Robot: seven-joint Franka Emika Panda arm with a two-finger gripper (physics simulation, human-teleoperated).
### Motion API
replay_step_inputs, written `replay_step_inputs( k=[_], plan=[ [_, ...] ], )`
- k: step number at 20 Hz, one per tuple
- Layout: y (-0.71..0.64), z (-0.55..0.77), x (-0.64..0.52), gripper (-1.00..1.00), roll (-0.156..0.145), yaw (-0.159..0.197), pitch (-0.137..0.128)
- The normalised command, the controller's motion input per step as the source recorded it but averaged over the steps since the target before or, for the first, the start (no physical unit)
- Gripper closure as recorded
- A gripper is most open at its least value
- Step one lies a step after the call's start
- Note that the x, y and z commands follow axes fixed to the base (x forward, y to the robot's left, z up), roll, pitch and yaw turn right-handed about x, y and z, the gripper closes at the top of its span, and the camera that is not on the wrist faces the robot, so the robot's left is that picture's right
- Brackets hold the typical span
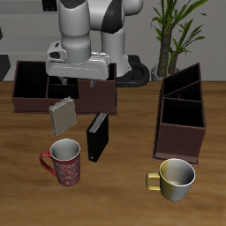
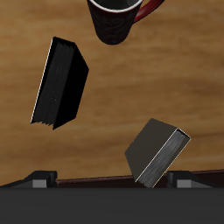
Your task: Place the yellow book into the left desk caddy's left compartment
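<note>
Exterior view shows the gripper (image 1: 76,79) hanging above the yellow book (image 1: 63,115), which stands tilted on the table (image 1: 124,199) just in front of the long low caddy (image 1: 40,86) and close beside the black upright book (image 1: 97,136). The wrist view shows the yellow book (image 2: 156,150) near the finger bases, with nothing between the fingers, and the fingers themselves are visible far apart, so the jaws are open. The step in hand looks like the approach for the grasp: the arm should come down centred over the thin cover and take it across its thickness, keeping clear of the black book. The left desk caddy (image 1: 181,110) sits just behind the yellow book, so the carry will be short and need not pass above the black book. The red mug (image 1: 64,161) and the yellow mug (image 1: 174,178) stand nearer the table's front edge, off that path.
</note>
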Motion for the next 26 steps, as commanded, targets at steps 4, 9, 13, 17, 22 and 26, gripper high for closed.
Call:
replay_step_inputs(
  k=[4,9,13,17,22,26],
  plan=[
    [-0.2,-0.09,-0.16,-1.0,-0.018,-0.054,-0.029],
    [-0.29,-0.14,-0.22,-1.0,-0.019,-0.073,-0.053],
    [-0.3,-0.17,-0.15,-1.0,-0.017,-0.071,-0.029],
    [-0.29,-0.12,-0.13,-1.0,-0.032,-0.043,-0.023],
    [-0.11,-0.12,0.0,-1.0,-0.009,-0.012,-0.008],
    [-0.2,-0.22,0.05,-1.0,-0.032,-0.033,0.003]
  ],
)
